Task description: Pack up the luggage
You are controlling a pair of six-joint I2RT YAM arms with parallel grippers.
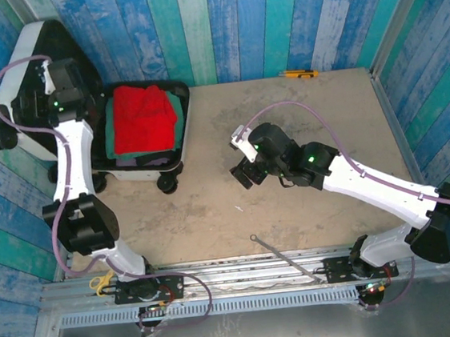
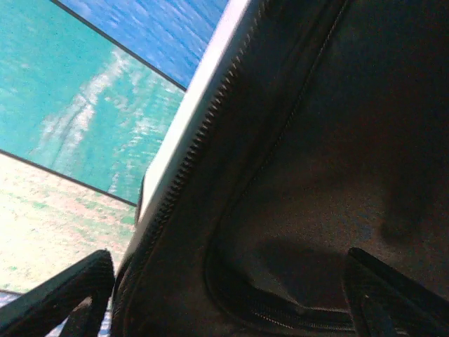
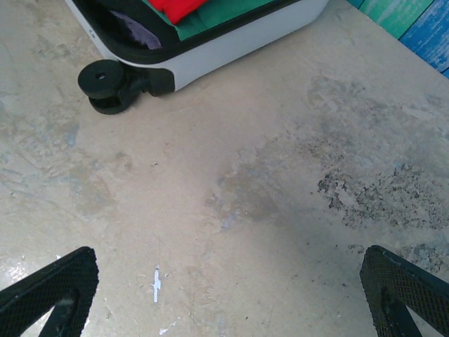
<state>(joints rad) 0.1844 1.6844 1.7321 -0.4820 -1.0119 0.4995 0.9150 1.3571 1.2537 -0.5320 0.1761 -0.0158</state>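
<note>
Your luggage (image 1: 133,174) is sitting open at the far left of the bench (image 1: 294,209), with its lid (image 1: 23,45) swung out to the left and red folded clothes (image 1: 145,112) stacked in the base. Your left tool (image 2: 224,295) is spread wide, straddling the lid's zippered rim. The right tool (image 3: 224,302) is spread wide too, over bare bench near a black wheel (image 3: 105,81).

Hand (image 3: 228,256) with fingers (image 3: 56,288) spread hovers over table (image 3: 266,210) near luggage (image 3: 238,35) wheel (image 3: 105,83).
</note>
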